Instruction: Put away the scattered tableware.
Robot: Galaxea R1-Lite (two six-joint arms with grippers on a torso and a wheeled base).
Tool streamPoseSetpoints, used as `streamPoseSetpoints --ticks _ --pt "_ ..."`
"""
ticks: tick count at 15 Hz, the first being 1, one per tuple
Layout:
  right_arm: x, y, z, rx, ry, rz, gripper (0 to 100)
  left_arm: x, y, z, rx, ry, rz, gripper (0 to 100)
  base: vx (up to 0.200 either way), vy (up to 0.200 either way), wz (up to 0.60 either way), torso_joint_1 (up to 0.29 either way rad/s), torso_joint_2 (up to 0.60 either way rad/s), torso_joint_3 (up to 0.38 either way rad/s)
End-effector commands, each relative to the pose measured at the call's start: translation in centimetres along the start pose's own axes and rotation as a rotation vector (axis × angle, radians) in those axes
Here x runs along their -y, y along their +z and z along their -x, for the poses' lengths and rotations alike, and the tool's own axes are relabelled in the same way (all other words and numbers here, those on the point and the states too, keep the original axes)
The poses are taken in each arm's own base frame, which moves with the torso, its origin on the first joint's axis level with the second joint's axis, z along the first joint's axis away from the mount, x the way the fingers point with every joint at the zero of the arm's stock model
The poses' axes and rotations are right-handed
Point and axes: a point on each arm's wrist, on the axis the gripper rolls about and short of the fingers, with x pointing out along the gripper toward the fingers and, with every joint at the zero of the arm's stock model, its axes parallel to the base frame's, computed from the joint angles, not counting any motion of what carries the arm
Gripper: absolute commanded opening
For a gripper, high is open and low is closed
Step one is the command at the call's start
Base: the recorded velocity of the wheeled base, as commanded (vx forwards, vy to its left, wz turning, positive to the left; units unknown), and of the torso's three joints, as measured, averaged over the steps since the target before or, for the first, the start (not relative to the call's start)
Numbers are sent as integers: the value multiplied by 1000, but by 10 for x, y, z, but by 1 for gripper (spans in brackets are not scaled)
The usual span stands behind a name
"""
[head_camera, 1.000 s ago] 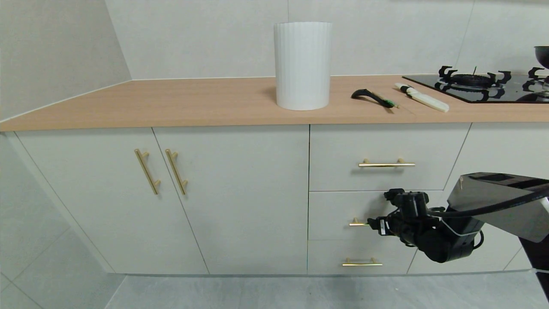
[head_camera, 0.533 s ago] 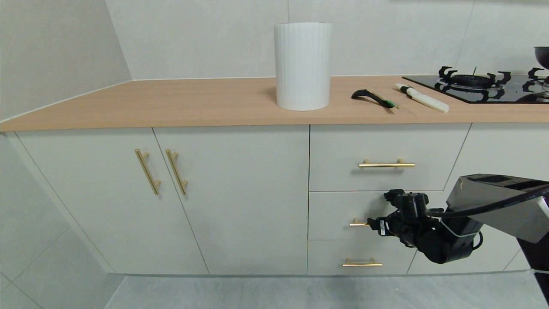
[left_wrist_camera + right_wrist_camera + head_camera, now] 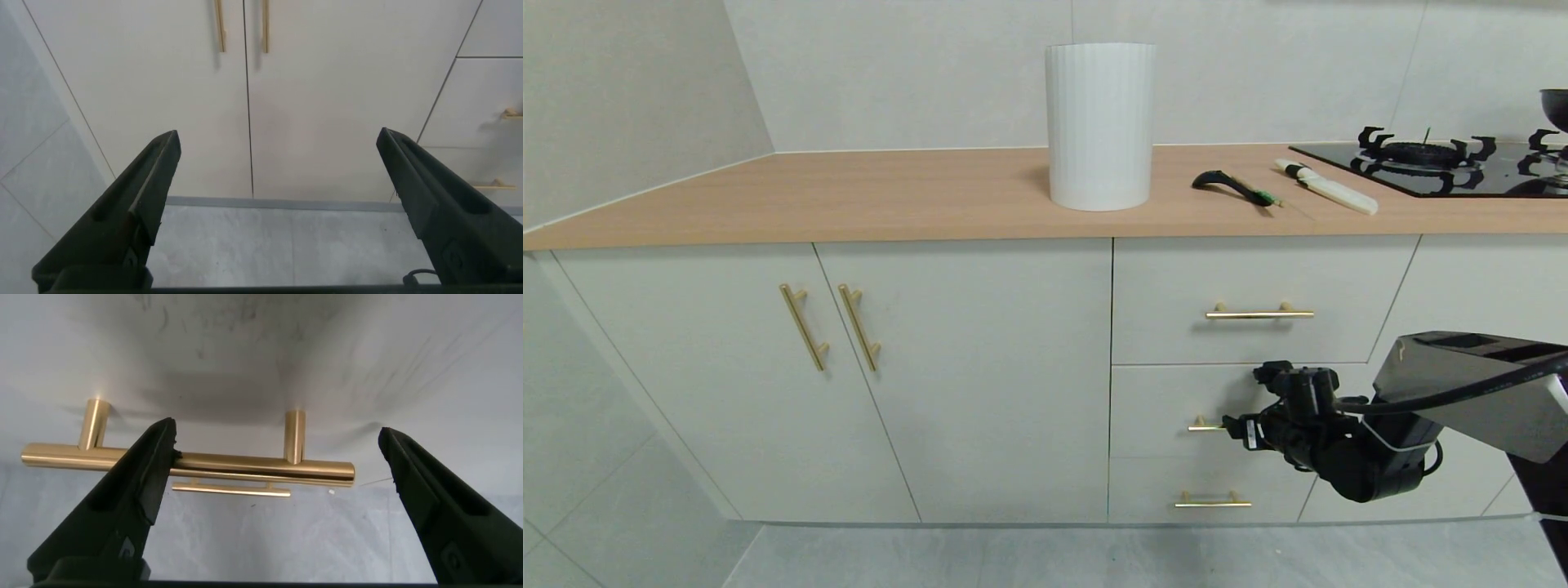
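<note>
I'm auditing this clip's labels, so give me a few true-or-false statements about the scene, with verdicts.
1. The right gripper is open at the middle drawer handle. True.
2. The white ribbed canister lies on its side. False: it stands upright on the countertop.
3. The black utensil and the white knife lie on the countertop. True.
4. The top drawer is pulled open. False: it is shut.
5. The left gripper holds a spoon. False: it is open and empty.
</note>
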Motion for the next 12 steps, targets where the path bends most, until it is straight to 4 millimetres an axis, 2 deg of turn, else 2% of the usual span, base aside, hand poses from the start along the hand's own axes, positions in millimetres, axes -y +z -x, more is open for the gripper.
streamPoseSetpoints --ticks 1,12 --pt "0 -4 -1 -15 -1 8 100 0 0 0 0 2 1 100 0 0 0 0 0 0" --pt "-1 -6 -1 -23 -1 13 100 0 0 0 0 0 1 100 0 0 0 0 0 0"
